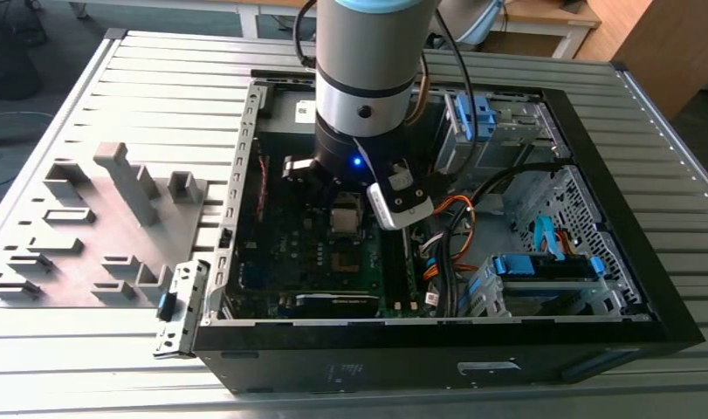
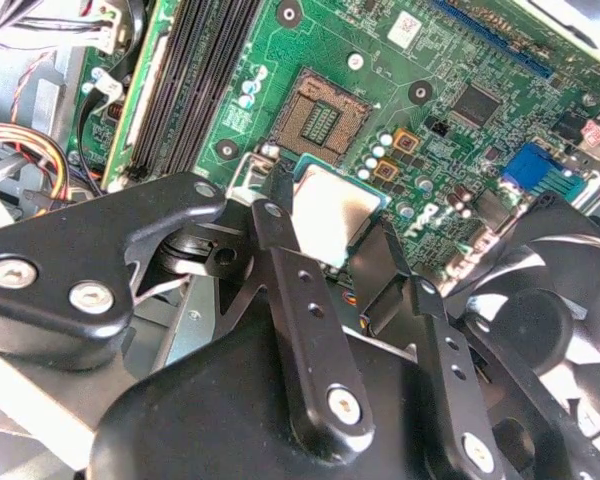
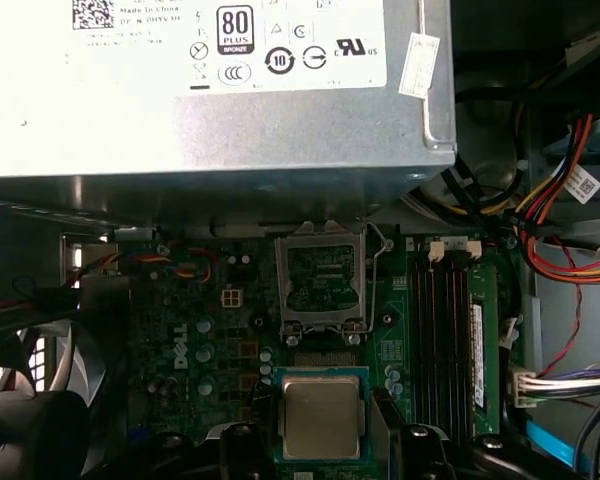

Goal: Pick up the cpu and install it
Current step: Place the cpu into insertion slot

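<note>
Mid frame in the exterior view: gripper jaws closed snug on cpu edges. Prob. light, stiff & easy to break; hold sides only.

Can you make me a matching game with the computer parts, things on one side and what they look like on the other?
Things:
1. cpu
2. socket
3. fan
4. big box

Descriptions:
A. black blades
B. grey, white label
C. between the fingers of the gripper
D. empty, open

Pairs: 1-C, 2-D, 3-A, 4-B
</note>
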Robot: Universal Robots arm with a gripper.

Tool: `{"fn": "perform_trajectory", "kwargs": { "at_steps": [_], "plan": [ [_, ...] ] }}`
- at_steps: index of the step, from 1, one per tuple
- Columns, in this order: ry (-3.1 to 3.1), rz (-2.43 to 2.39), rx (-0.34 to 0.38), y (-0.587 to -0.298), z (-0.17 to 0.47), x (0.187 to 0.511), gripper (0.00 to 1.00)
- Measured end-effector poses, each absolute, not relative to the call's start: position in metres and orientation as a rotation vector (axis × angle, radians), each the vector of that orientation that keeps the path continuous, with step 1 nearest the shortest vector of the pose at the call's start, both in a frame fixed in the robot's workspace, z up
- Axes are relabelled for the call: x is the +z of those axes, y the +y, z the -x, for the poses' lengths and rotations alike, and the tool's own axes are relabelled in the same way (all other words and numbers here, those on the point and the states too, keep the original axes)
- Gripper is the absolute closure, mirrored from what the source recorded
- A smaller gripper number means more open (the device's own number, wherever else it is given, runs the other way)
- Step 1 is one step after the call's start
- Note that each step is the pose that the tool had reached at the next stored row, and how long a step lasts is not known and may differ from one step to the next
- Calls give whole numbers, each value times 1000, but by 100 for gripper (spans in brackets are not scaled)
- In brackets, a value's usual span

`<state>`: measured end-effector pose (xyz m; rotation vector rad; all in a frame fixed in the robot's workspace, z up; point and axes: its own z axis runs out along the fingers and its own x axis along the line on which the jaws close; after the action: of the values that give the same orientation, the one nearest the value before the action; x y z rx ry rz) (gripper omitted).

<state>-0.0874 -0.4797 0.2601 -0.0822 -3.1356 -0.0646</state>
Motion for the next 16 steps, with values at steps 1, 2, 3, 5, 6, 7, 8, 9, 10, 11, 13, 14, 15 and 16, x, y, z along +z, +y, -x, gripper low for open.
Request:
{"fn": "perform_trajectory", "kwargs": {
  "at_steps": [1,2,3,5,6,7,8,9,10,11,13,14,15,16],
  "plan": [
    [-3136,82,-65,-480,87,260,53],
    [-3136,82,-65,-480,87,260,53],
    [-3136,82,-65,-480,87,260,53],
    [-3136,82,-66,-480,87,259,53],
    [-3136,81,-65,-480,87,258,53],
    [-3136,81,-65,-480,87,258,53],
    [-3136,81,-65,-480,87,258,53],
    [-3136,81,-65,-480,87,258,53],
    [-3136,81,-65,-480,87,258,53],
    [-3136,81,-65,-480,87,258,53],
    [-3136,81,-65,-480,87,258,53],
    [-3136,81,-65,-480,87,258,53],
    [-3136,81,-66,-479,87,258,53],
    [-3136,81,-66,-479,87,258,53]
  ]
}}
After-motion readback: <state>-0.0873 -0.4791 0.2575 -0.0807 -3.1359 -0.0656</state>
